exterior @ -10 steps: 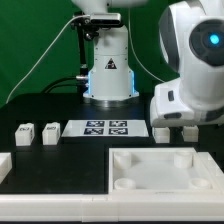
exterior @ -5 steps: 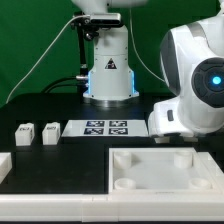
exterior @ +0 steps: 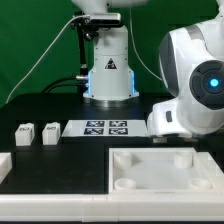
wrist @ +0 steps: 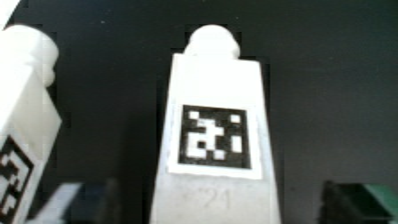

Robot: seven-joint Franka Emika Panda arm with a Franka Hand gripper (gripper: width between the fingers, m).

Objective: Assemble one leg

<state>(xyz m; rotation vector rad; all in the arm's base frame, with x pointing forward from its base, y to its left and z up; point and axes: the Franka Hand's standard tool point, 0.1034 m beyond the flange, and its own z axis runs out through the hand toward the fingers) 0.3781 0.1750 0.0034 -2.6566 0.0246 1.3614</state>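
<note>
In the wrist view a white leg [wrist: 217,130] with a black-and-white marker tag lies lengthwise on the black table. My gripper [wrist: 217,205] is open. Its dark fingers [wrist: 64,200] stand on either side of this leg's near end, with gaps showing, not touching it. A second leg [wrist: 25,110] lies beside it. In the exterior view two more legs [exterior: 24,132] [exterior: 50,131] stand at the left. My arm's white wrist housing [exterior: 190,95] hides the gripper and the legs under it.
The marker board [exterior: 105,127] lies mid-table in front of the robot base [exterior: 108,75]. The large white tray-like piece [exterior: 160,172] with corner sockets sits at the front right. Another white part [exterior: 5,165] pokes in at the front left edge.
The arm has come down and shifted a little to the exterior view's left, now covering the two legs at the right that showed before. In the last half second it barely moved.
</note>
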